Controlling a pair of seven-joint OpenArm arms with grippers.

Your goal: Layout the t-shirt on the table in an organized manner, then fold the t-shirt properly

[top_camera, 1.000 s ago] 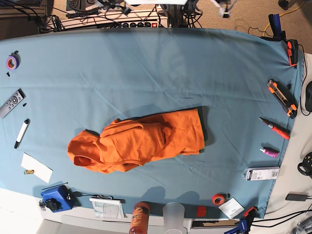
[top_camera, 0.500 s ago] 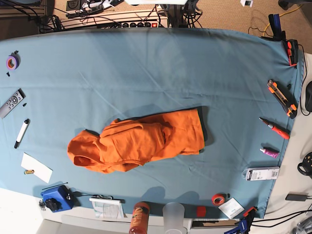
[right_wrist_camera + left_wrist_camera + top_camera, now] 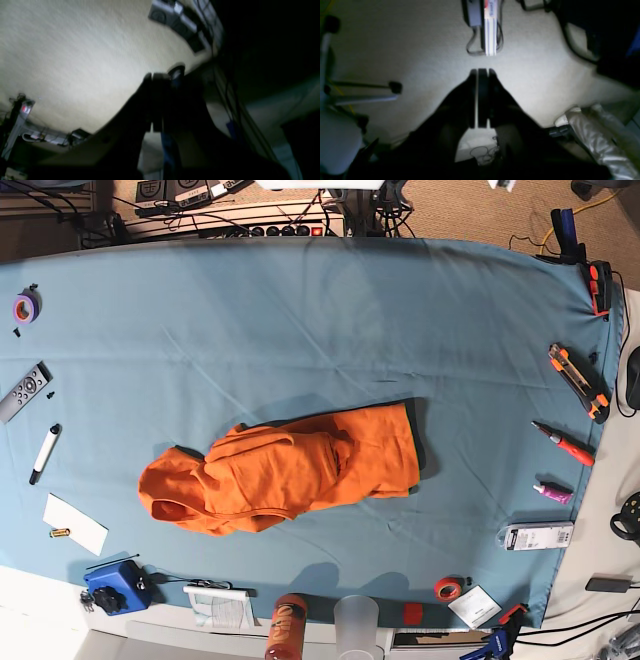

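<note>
In the base view, the white arm hardware along the top edge is almost gone from the frame. At the upper right, the white and dark piece seen a second ago over the beige carpet (image 3: 450, 210) moves rightward and upward, and now only a small white sliver (image 3: 498, 183) shows at the very top edge. At the upper centre-left, the white parts that were covering the floor clutter pull out of the frame, so the row of dark grey boxes (image 3: 185, 190) beyond the far edge of the teal-blue cloth-covered table (image 3: 300, 310) now lies uncovered.
</note>
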